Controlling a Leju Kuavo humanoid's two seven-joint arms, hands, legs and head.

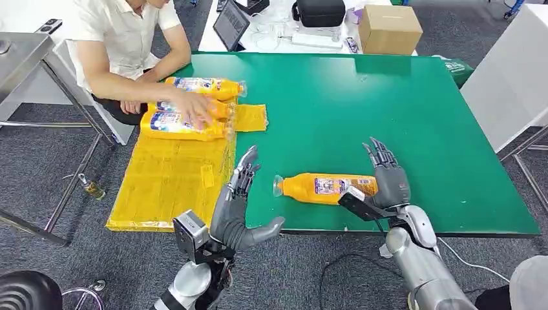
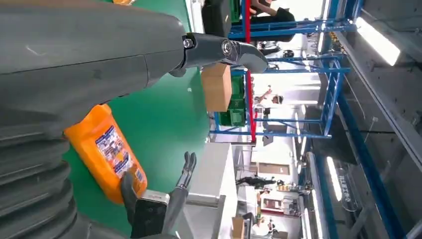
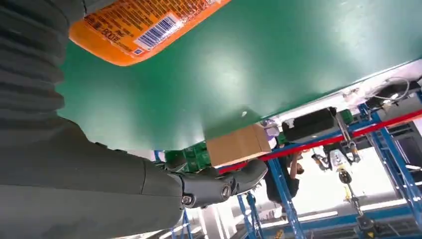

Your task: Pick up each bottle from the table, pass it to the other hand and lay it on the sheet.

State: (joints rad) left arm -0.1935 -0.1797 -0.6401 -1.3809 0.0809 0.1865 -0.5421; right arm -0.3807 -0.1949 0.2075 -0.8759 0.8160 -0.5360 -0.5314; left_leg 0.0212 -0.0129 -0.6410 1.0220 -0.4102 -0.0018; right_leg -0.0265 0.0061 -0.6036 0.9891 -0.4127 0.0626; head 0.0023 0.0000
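1. Head view: an orange bottle (image 1: 326, 187) is seen lying on its side on the green counter (image 1: 388, 110), near the front edge, its clear cap pointing toward the left hand (image 1: 240, 206).
2. The base end of that bottle is partly covered by the right hand (image 1: 388, 184), so the contact there cannot be fully made out; the thumb is seen just in front of the bottle and the fingers are raised above and behind it, spread and not closed on anything.
3. The left hand is held upright at the front edge of the counter, beside the yellow sheet (image 1: 171, 177), fingers extended upward and thumb stretched out toward the bottle; it is apart from the bottle and nothing is grasped by it.
4. Three more orange bottles (image 1: 194, 103) are seen lying at the far end of the sheet, partly hidden under a person's hand (image 1: 194, 106); the person (image 1: 126, 39) is cut off by the picture's upper edge.
5. In the left wrist view the lying bottle (image 2: 107, 152) is partly hidden behind the ribbed cover.
6. In the right wrist view only the barcode end of the bottle (image 3: 139, 30) is shown, cut off by the frame.
7. A cardboard box (image 1: 389, 29) is seen beyond the far edge of the counter.
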